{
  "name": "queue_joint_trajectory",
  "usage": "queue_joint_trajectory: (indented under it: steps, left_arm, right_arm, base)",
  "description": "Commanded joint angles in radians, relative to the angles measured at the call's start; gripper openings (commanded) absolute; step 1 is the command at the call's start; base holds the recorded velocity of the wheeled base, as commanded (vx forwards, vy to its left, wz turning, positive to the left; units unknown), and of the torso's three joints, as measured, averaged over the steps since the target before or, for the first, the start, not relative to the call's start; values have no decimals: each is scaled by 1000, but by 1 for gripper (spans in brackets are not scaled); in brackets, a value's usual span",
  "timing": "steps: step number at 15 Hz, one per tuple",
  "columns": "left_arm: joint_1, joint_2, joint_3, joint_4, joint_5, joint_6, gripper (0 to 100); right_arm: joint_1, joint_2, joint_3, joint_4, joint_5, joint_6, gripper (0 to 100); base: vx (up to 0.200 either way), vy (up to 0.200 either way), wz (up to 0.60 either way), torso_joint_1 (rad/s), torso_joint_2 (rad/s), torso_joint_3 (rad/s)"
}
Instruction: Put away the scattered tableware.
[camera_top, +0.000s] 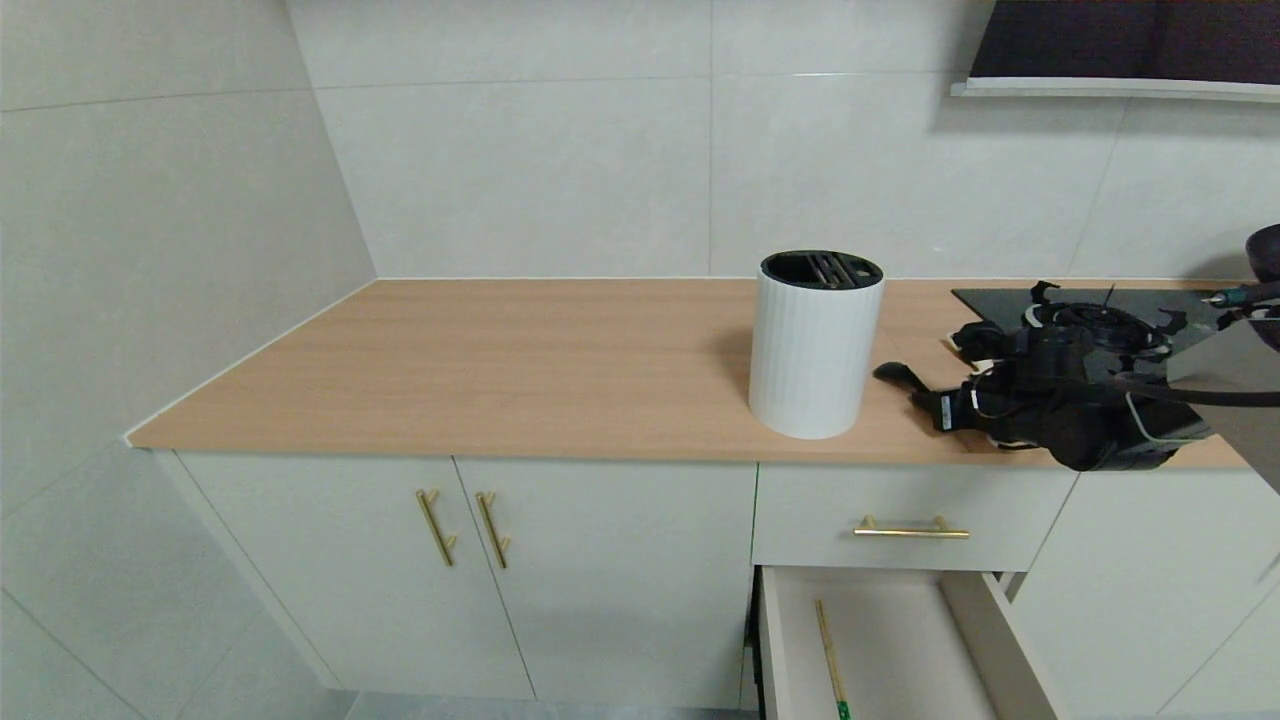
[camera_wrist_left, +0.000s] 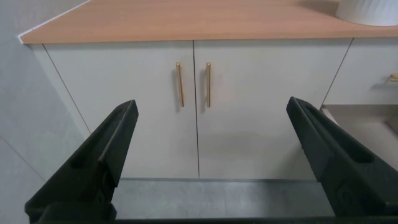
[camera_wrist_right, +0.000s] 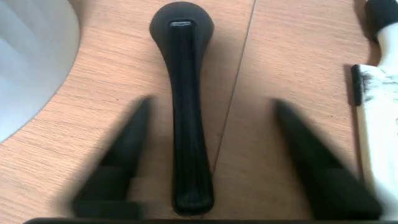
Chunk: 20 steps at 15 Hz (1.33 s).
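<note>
**Right grip: centre on the handle, then close**

Black handle (camera_wrist_right: 186, 124) is lying flat on the counter (camera_top: 500, 360), just right of the holder (camera_top: 815, 345). Right gripper (camera_wrist_right: 211, 102) is straddling it, jaws spread, gripping nothing. I'd be closing mid-handle, staying clear of the holder wall. Left gripper (camera_wrist_left: 211, 106) is hanging open, below and left of the holder, facing the cabinet doors (camera_wrist_left: 249, 124).

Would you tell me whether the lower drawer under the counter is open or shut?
Open: the lower drawer stands pulled out from the cabinet front, its inside visible with a thin stick lying in it.
</note>
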Motion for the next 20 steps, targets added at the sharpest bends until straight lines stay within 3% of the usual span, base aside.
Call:
queue_joint_trajectory:
  steps: [1, 7, 11, 15, 20]
  left_arm:
    - [0, 0, 0, 0, 0, 0, 100]
    - [0, 0, 0, 0, 0, 0, 100]
    - [0, 0, 0, 0, 0, 0, 100]
    - [0, 0, 0, 0, 0, 0, 100]
    - [0, 0, 0, 0, 0, 0, 100]
  right_arm:
    - [3, 2, 4, 3, 1, 0, 0]
    - [10, -50, 53, 7, 1, 9, 0]
    - [30, -267, 251, 9, 0, 99, 0]
    - [30, -570, 536, 73, 16, 165, 0]
    - [28, -704, 732, 69, 39, 184, 0]
  base:
    - [0, 0, 0, 0, 0, 0]
    - [0, 0, 0, 0, 0, 0]
    - [0, 0, 0, 0, 0, 0]
    - [0, 0, 0, 0, 0, 0]
    - [0, 0, 0, 0, 0, 0]
